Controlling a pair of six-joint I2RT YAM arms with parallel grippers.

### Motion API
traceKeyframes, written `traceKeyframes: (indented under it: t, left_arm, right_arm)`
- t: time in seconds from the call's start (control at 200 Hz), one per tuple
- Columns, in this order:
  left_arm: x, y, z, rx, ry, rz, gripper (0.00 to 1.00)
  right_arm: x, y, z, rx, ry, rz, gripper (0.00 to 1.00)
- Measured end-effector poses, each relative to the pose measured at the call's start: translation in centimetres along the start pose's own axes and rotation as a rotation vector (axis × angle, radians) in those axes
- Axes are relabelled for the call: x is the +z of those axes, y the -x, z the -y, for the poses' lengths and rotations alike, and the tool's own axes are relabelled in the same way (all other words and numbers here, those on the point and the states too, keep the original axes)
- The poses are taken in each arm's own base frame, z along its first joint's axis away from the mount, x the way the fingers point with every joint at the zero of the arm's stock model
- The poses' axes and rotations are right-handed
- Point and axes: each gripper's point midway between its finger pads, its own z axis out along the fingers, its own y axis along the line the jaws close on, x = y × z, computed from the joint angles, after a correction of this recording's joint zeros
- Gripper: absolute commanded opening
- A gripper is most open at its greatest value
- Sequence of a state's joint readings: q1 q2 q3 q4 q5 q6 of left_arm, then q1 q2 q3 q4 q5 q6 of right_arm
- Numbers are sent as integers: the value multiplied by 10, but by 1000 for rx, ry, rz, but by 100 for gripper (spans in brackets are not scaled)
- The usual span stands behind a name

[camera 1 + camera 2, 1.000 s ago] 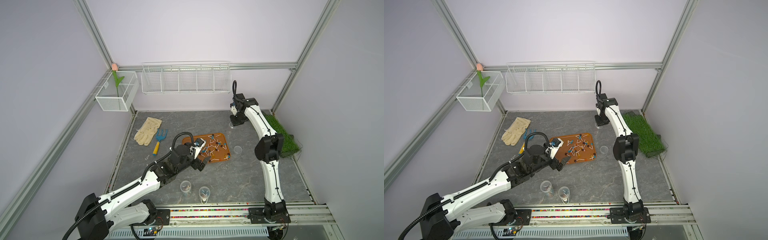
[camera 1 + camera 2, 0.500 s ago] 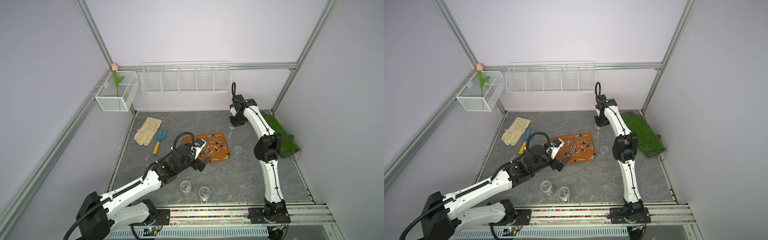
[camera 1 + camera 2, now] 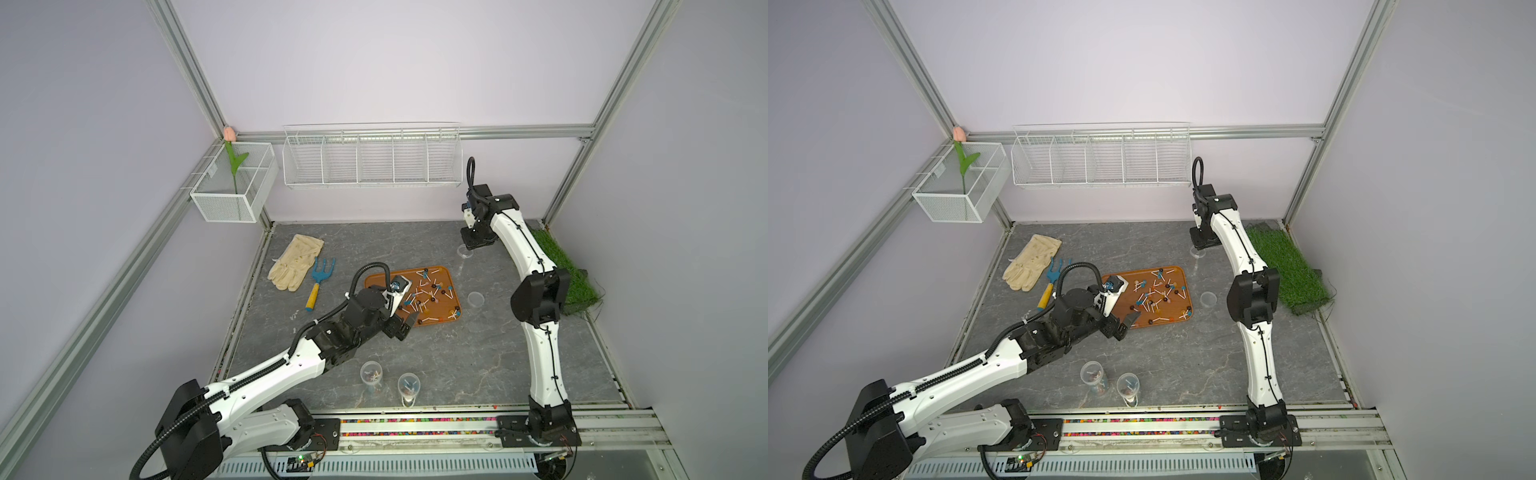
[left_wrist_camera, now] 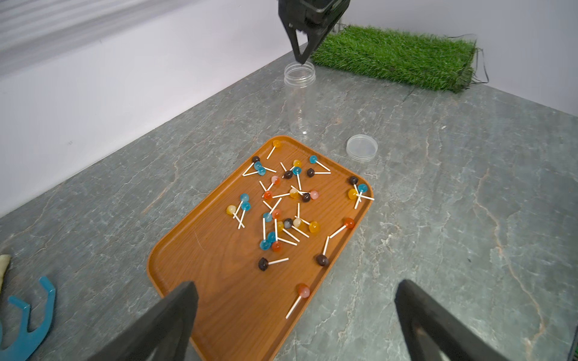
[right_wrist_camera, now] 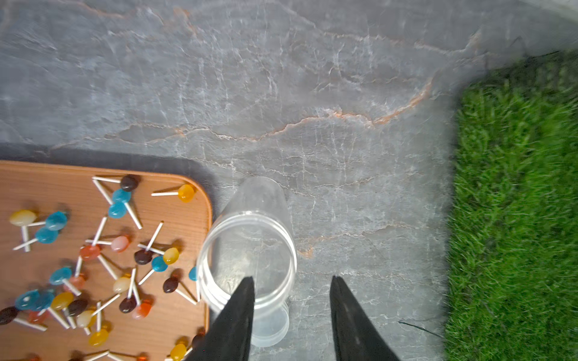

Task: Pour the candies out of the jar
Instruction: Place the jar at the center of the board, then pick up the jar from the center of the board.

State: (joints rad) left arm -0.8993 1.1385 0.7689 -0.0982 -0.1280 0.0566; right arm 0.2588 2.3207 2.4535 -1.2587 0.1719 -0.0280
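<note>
The jar (image 5: 247, 237) is clear, empty and upright on the grey table beyond the tray's far corner, seen in both top views (image 3: 464, 252) (image 3: 1197, 252) and in the left wrist view (image 4: 299, 93). My right gripper (image 5: 291, 278) hangs just above its mouth and is open. One finger is over the opening, the other outside the rim. The candies (image 4: 281, 212) (image 3: 428, 295) lie scattered on an orange tray (image 4: 219, 265) (image 5: 31, 181). My left gripper (image 4: 295, 283) (image 3: 405, 326) hovers wide open over the tray's near corner, holding nothing.
A clear lid (image 3: 475, 298) (image 4: 362, 147) lies right of the tray. Two more clear jars (image 3: 371, 372) (image 3: 408, 384) stand near the front rail with a few candies inside. A green grass mat (image 3: 561, 266) lies at the right wall. A glove (image 3: 297, 262) and a blue rake (image 3: 320, 278) lie at left.
The right gripper's jaws have parted above the jar's rim. Both arms otherwise stay almost where they were.
</note>
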Motion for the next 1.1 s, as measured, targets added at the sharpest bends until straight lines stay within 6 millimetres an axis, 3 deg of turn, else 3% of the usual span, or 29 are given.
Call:
traceKeyframes:
  t: [0.12, 0.21, 0.29, 0.395, 0.49, 0.645, 0.875, 0.955, 1.1]
  left_arm:
    - [6, 3, -6, -15, 29, -11, 100]
    - [8, 7, -16, -50, 60, -11, 100]
    - [8, 8, -36, -120, 109, -8, 100]
    - [7, 4, -67, -228, 179, -10, 100]
    - [4, 1, -89, -320, 226, -5, 100]
    - [-4, 1, -113, -456, 268, 36, 100]
    - [-21, -17, -157, -623, 369, 67, 100]
    - [-24, -21, -165, -657, 386, 68, 100]
    - [-25, -22, -165, -685, 378, 73, 100]
  right_arm:
    - [-58, 15, 4, 12, 0, 141, 47]
    - [-102, 15, 3, 10, 11, 245, 49]
    - [-139, 8, -9, -9, 44, 341, 52]
    - [-165, -6, -40, -70, 120, 426, 58]
    - [-168, -23, -79, -149, 225, 443, 62]
    - [-147, -60, -146, -311, 366, 385, 70]
    - [-130, -158, -260, -596, 577, 267, 79]
    - [-130, -186, -280, -644, 637, 241, 83]
    - [-143, -215, -299, -709, 698, 248, 92]
